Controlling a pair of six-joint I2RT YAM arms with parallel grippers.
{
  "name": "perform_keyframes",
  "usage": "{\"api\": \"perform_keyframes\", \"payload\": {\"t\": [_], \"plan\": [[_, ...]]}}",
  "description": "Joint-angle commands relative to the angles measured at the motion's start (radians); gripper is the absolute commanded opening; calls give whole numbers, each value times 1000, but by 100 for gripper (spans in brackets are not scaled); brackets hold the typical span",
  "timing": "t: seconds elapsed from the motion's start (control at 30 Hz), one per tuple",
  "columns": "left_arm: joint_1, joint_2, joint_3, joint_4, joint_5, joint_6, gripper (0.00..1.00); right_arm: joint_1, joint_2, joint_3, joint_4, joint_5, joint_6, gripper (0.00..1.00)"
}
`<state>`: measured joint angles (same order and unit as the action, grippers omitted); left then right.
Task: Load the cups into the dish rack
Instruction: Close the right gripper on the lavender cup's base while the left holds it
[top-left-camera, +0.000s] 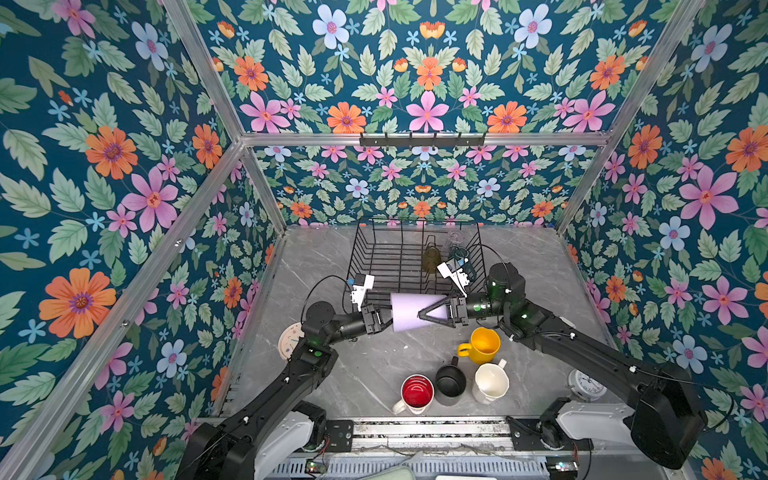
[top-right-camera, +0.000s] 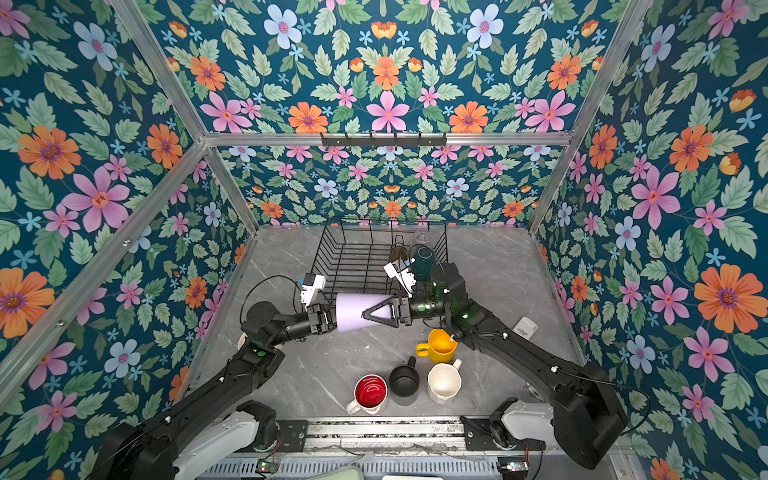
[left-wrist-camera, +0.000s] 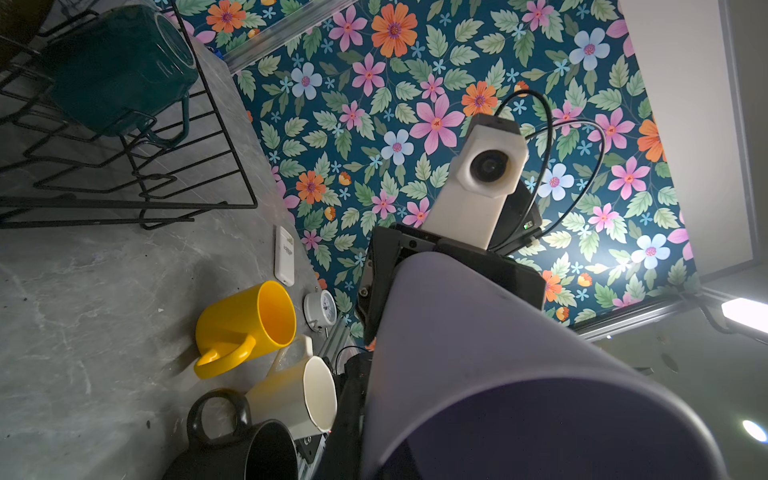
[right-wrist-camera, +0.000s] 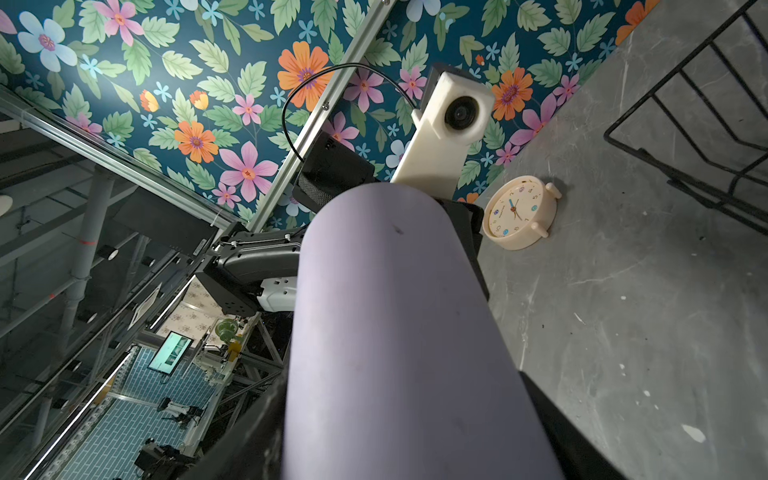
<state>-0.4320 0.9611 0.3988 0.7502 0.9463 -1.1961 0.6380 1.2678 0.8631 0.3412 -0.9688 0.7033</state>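
Note:
The lilac tumbler (top-left-camera: 409, 311) (top-right-camera: 353, 311) hangs on its side above the table, just in front of the dish rack (top-left-camera: 415, 220). My left gripper (top-left-camera: 384, 318) is shut on its wide rim. My right gripper (top-left-camera: 424, 316) is closing around its narrow end, with a finger along each side of the tumbler (right-wrist-camera: 395, 311). In the rack are an olive tumbler (top-left-camera: 431, 259), a clear glass (top-left-camera: 456, 239) and a dark green mug (left-wrist-camera: 120, 66). On the table stand a yellow mug (top-left-camera: 482, 345), a black mug (top-left-camera: 451, 380), a cream mug (top-left-camera: 490, 382) and a white red-lined mug (top-left-camera: 417, 392).
A cream clock (top-left-camera: 289, 340) lies under the left arm by the left wall. A white clock (top-left-camera: 586, 384) sits near the right arm's base. A small white device (top-right-camera: 524, 328) lies by the right wall. The floral walls close in the table on three sides.

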Motion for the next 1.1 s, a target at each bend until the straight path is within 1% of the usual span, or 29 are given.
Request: {"api": "perform_keyframes", "payload": {"t": [0.0,0.03,0.3,0.6,0.67,0.7,0.77,0.8,0.87,0.93,1.0,1.07], "plan": [[-1,3,5,34,7,15,0,3,8,6,6,27,-2,68],[-1,5,7,35,6,15,0,2,10,7,5,25,-2,65],[-1,8,6,30,3,16,0,2,15,10,-30,40,-13,53],[-1,2,5,18,0,16,0,2,14,34,-77,66,-22,37],[-3,-2,6,4,-4,22,4,2,13,37,-85,71,-26,33],[-1,-4,6,0,-4,25,7,2,13,39,-93,74,-28,32],[-1,-6,7,-10,-5,29,15,2,12,44,-105,79,-32,28],[-1,-5,7,-14,-6,30,20,2,10,45,-110,80,-34,28],[-1,-7,9,-22,-7,33,36,-1,6,47,-121,87,-42,27],[-1,-10,11,-37,-8,42,50,-7,-1,47,-131,90,-45,26],[-1,-16,13,-62,-13,58,61,-19,-12,46,-136,91,-44,25],[-1,-26,18,-95,-25,80,69,-35,-27,46,-146,94,-44,24]]}}
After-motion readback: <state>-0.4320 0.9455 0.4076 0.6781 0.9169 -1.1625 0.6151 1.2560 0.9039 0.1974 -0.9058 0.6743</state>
